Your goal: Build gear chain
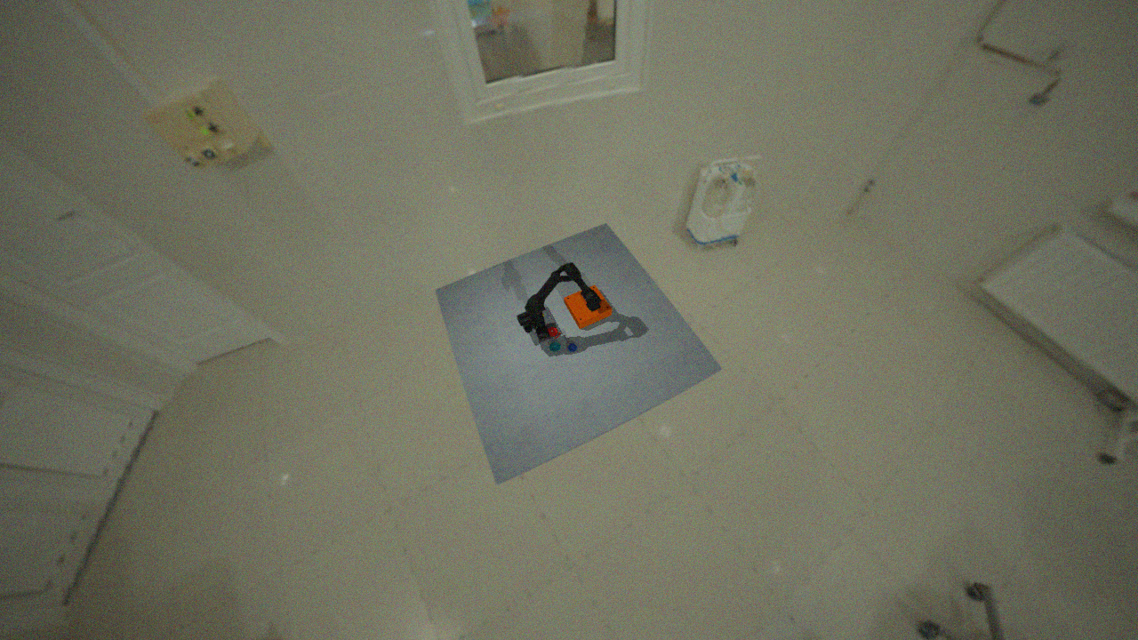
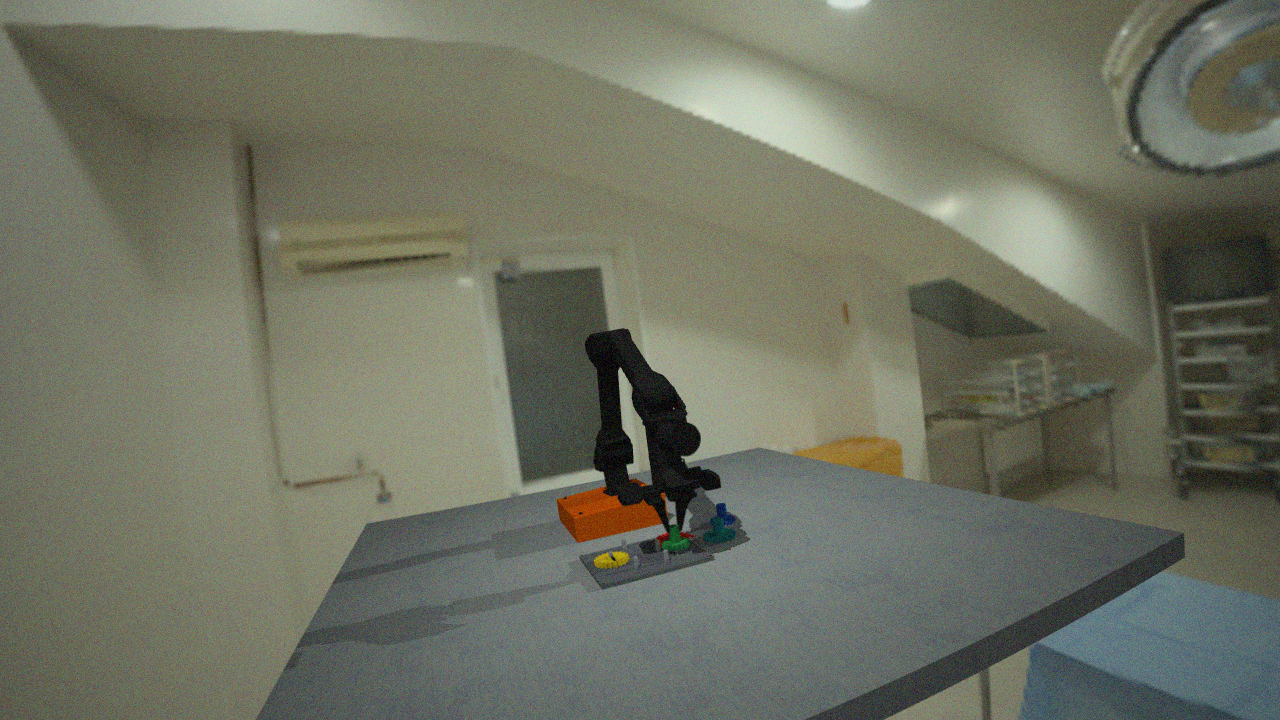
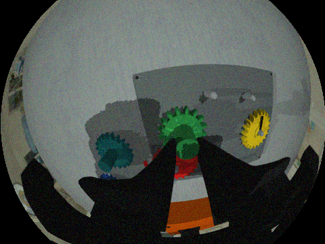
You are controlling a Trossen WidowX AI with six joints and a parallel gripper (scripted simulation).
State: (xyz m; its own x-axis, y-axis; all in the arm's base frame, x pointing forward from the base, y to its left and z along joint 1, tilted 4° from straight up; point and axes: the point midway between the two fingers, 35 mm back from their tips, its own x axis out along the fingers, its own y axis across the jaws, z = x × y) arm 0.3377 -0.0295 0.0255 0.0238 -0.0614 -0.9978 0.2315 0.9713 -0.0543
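Observation:
My gripper (image 2: 674,528) (image 3: 186,142) is shut on the stem of the green gear (image 2: 675,543) (image 3: 183,125), low over the grey board (image 2: 608,585) (image 3: 176,81). The red gear (image 1: 553,331) (image 3: 186,169) is partly hidden behind the green gear and fingers. Whether the green gear is on a peg or seated is hidden. The yellow gear (image 2: 611,559) (image 3: 250,135) with its black stripe is at the board's far end. Two empty pegs (image 3: 212,95) (image 3: 250,97) show; another peg (image 2: 623,544) stands behind them in the exterior view. The teal gear (image 1: 554,347) (image 2: 718,534) (image 3: 116,149) and blue gear (image 1: 572,348) (image 2: 723,513) (image 3: 107,176) stand off the board.
The orange block (image 1: 583,320) (image 2: 608,517) (image 3: 190,210) under the arm's base stands behind the board. The arm's shadow falls across the teal gear and part of the board. The grey table (image 1: 540,421) (image 2: 805,608) extends around them.

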